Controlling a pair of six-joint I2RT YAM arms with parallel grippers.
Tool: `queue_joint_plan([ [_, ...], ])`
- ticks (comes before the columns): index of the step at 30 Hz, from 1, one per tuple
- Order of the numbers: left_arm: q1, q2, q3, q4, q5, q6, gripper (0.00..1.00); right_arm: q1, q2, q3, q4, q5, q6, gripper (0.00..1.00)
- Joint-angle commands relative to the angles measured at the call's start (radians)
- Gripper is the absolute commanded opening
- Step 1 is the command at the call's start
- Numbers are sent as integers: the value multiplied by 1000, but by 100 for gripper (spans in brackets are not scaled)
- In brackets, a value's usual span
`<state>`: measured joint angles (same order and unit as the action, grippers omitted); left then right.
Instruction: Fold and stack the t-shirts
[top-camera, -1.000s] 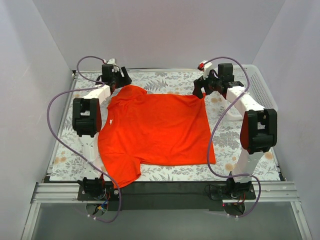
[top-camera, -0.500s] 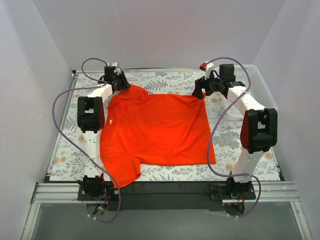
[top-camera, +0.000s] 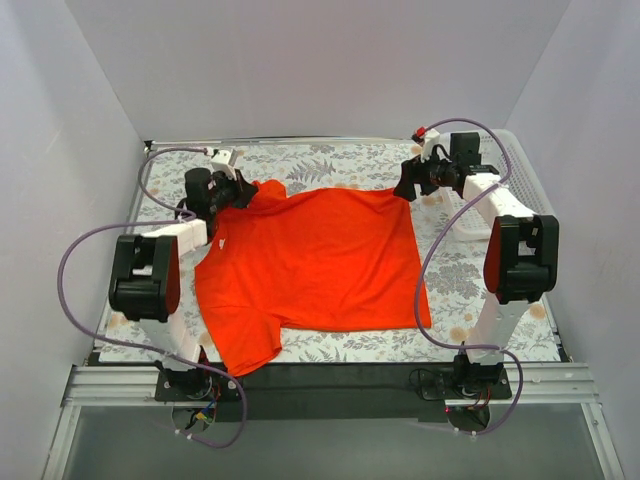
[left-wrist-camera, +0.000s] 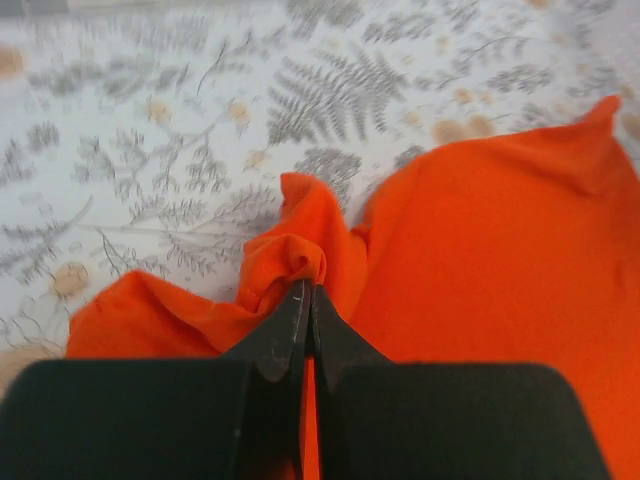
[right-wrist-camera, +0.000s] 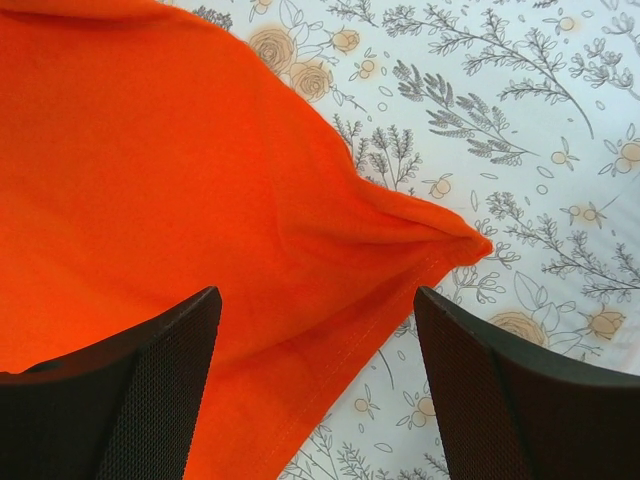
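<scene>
One bright orange-red t-shirt lies spread across the floral table, a sleeve hanging toward the near left. At its far left corner my left gripper is shut on a bunched fold of the shirt's cloth, which rises between the black fingertips. My right gripper hovers over the shirt's far right corner, jaws wide open with the hem between them and not pinched. The cloth fills the left of the right wrist view.
A white mesh basket stands at the far right beside the right arm. Floral tablecloth shows along the back, right and left of the shirt. Purple cables loop off both arms.
My left gripper closed on the shirt's far left corner and pulled back toward the near left, bunching the cloth. The right gripper shifted slightly right over its corner, still open.
</scene>
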<state>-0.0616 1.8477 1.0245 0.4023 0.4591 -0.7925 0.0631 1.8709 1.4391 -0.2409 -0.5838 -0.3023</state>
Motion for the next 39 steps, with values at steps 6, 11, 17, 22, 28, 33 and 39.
queue_joint_plan([
  [6, 2, -317, -273, 43, 223, 249, 2, 0, -56, -45, -23, -44, -21, 70],
  [11, -23, -338, -219, -241, 270, 289, 28, 0, -46, -36, -52, -56, -31, 70],
  [17, -35, -481, -245, -330, 136, 227, 69, -2, -42, -25, -67, -65, -35, 70],
  [22, -33, -483, -192, -321, -2, 107, 74, 0, -35, -28, -69, -74, -35, 70],
  [28, -41, -318, -38, -583, -75, -85, 56, 0, -26, -29, -74, -79, -32, 70],
  [33, -63, -360, -84, -628, -145, -284, 46, 0, -15, -26, -74, -83, -27, 70],
  [39, -70, -351, -115, -669, -220, -465, 43, -2, -13, -28, -77, -83, -24, 69],
])
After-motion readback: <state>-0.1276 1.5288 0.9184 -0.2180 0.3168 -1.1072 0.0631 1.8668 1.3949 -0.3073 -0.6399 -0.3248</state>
